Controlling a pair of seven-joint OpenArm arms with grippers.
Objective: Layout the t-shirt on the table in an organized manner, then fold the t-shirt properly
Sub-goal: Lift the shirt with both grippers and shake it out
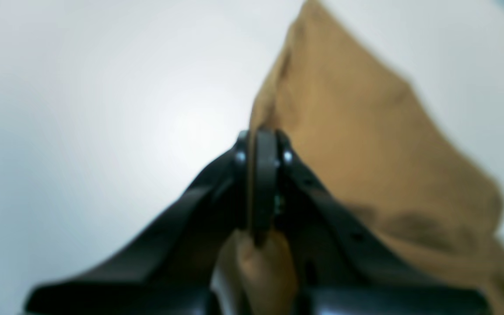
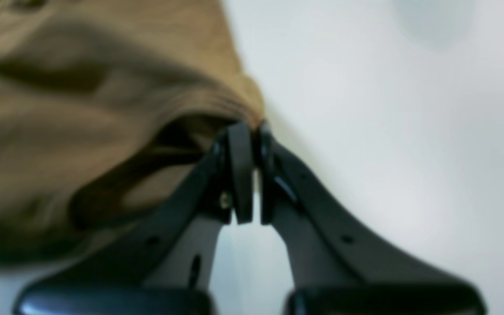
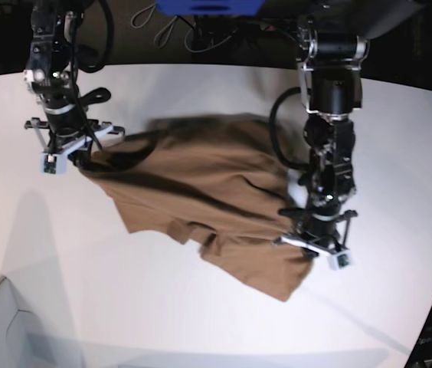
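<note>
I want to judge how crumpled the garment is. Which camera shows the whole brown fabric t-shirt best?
The base view: the whole brown fabric t-shirt is rumpled and partly lifted off the white table, pinched between both grippers. The left wrist view shows only a blurred hanging fold; the right wrist view only a bunched edge.

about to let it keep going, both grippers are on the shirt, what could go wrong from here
1. The left gripper is shut on only a thin bit of the t-shirt at its edge; a pull may slip it free.
2. The right gripper pinches a bunched fold, so spreading could leave creases.
3. The shirt is crumpled and partly lifted off the table; uneven pulls may twist it further.
</note>
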